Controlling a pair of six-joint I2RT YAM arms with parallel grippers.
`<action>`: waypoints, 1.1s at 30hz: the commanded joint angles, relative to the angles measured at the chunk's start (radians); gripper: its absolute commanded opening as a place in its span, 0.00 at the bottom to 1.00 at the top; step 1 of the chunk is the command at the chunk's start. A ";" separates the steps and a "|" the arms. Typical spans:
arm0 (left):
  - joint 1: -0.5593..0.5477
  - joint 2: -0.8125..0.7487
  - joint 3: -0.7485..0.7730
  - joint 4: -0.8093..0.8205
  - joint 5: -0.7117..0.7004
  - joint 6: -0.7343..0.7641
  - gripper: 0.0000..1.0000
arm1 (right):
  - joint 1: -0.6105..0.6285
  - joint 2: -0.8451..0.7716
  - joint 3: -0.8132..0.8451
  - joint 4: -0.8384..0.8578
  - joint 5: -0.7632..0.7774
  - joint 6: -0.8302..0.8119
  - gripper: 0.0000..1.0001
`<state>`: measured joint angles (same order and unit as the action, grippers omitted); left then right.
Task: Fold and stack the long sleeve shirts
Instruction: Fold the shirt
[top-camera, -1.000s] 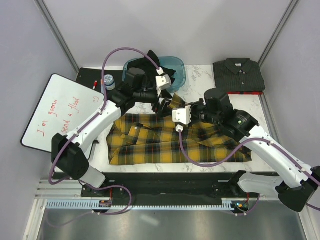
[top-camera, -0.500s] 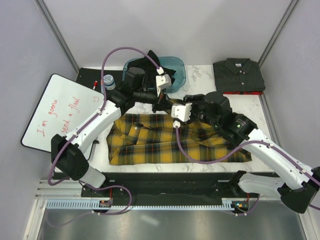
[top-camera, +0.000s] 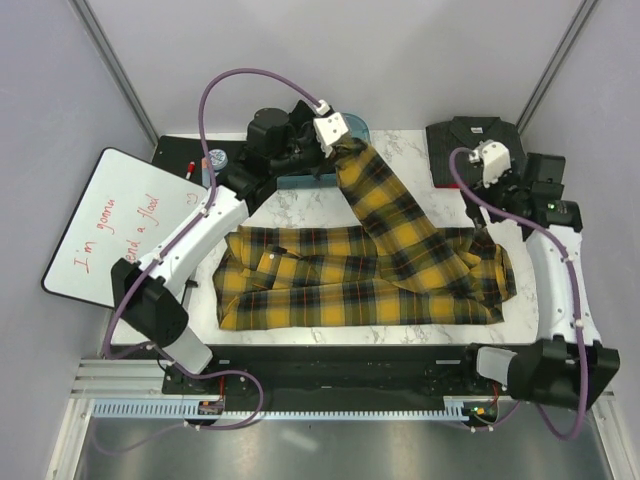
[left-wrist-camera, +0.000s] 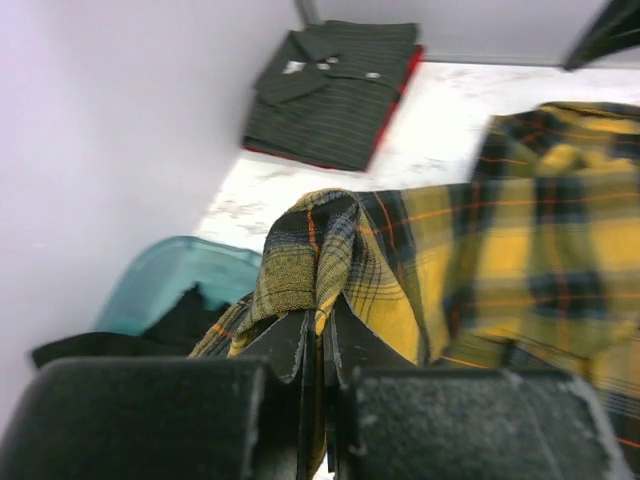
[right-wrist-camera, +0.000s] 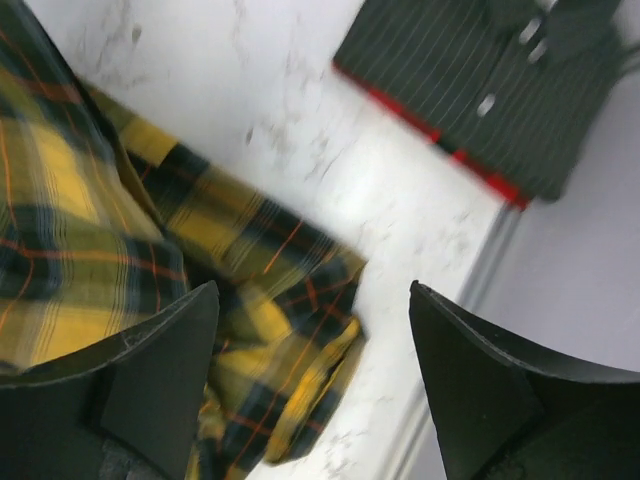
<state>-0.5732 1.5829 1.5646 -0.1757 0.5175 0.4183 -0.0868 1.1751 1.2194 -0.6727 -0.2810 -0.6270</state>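
Blocking much of the overhead view, the left arm (top-camera: 200, 230) covers nearly all of the teal bin (left-wrist-camera: 170, 280) at the table's far edge. The left wrist camera shows the bin's rim and a heap of black fabric (left-wrist-camera: 180, 315) inside, its shape too dark to make out. The right wrist unit hides one corner of the folded charcoal shirt (top-camera: 475, 140), which sits at the far right corner of the marble table (top-camera: 300, 205) with a red edge (right-wrist-camera: 430, 130) showing beneath it. Both wrist views are blurred, and the right gripper's fingers are hard to pick out from above.

The left gripper (left-wrist-camera: 320, 335) has its jaws pressed together on a bunched edge of the yellow-and-black plaid shirt (top-camera: 350, 275), holding it raised near the bin. From there a long strip of plaid slopes down toward the right side of the garment. The rest of it lies spread across the near half of the table. The right gripper (right-wrist-camera: 310, 290) hangs with jaws spread wide and nothing between them, above the plaid shirt's right end and bare marble, with the charcoal shirt just beyond.
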 joint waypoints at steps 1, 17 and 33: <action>-0.005 0.058 0.087 0.117 -0.151 0.138 0.02 | -0.175 0.119 0.048 -0.244 -0.268 -0.017 0.82; -0.002 0.199 0.055 0.249 -0.128 0.283 0.02 | -0.237 0.467 -0.017 -0.406 -0.357 -0.172 0.70; 0.065 -0.113 -0.271 -0.119 0.560 0.632 0.02 | -0.154 0.575 -0.066 -0.249 -0.242 -0.040 0.61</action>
<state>-0.5232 1.6398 1.3773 -0.0761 0.8055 0.7898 -0.2489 1.7424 1.1839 -0.9836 -0.5571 -0.7074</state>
